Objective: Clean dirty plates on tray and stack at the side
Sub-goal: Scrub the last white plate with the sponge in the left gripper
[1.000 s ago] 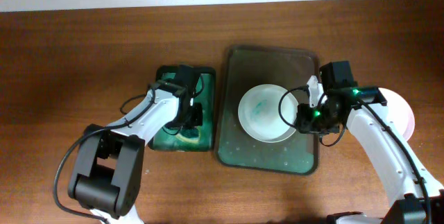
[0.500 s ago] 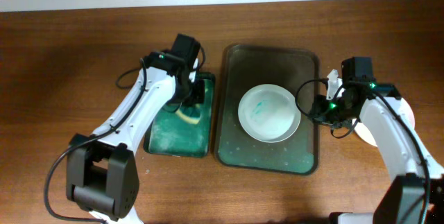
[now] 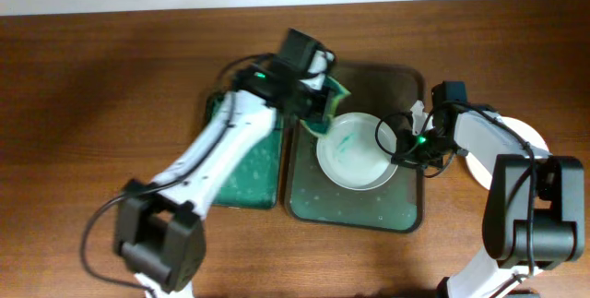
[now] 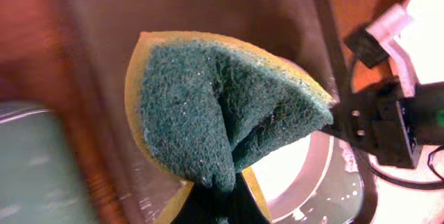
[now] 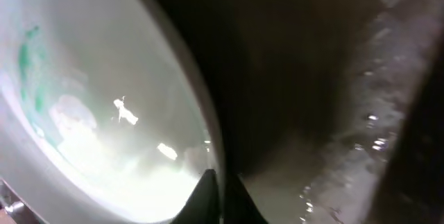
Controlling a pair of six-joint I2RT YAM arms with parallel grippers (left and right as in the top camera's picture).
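Bare tray (image 3: 355,210) floor lies open along the tray's near edge and far right corner; a plate (image 3: 355,155) fills its middle. The left arm (image 3: 230,146) slants over the green container (image 3: 241,187) just left of the tray, and the left fingers (image 4: 211,209) pinch a sponge (image 3: 324,109) over the tray's far left corner. The right fingers (image 3: 406,146) grip the plate's right rim. A second plate (image 3: 537,150) lies right of the tray. Open bench (image 3: 92,86) spreads left of the container.
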